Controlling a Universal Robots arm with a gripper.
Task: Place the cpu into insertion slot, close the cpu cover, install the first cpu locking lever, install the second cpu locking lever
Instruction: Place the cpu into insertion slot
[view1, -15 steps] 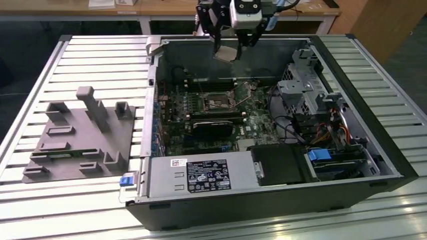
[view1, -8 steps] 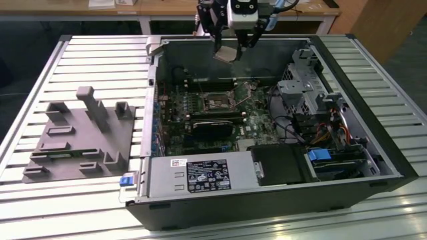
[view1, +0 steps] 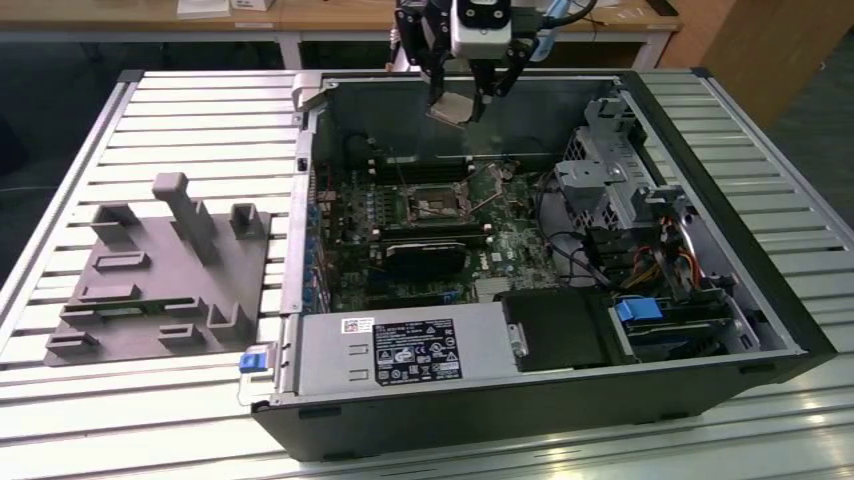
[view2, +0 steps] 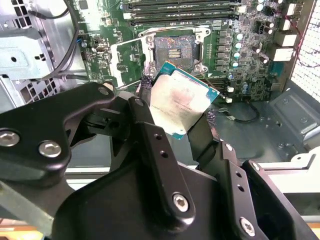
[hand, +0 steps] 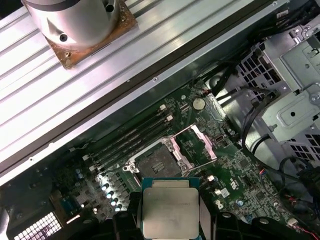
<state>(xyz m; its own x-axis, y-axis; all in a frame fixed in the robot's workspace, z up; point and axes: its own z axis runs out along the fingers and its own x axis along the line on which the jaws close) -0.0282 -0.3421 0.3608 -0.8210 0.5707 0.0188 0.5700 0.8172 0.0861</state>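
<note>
The cpu (view2: 182, 100), gripped at opposite edges by the jaws, held metal face up well above the insertion slot (view2: 172, 50), whose cpu cover (view2: 127, 60) lies swung open beside it, baring the socket.

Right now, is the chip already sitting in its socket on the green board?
No, the gripper holds the cpu up in the air, and the insertion slot lies empty.
</note>
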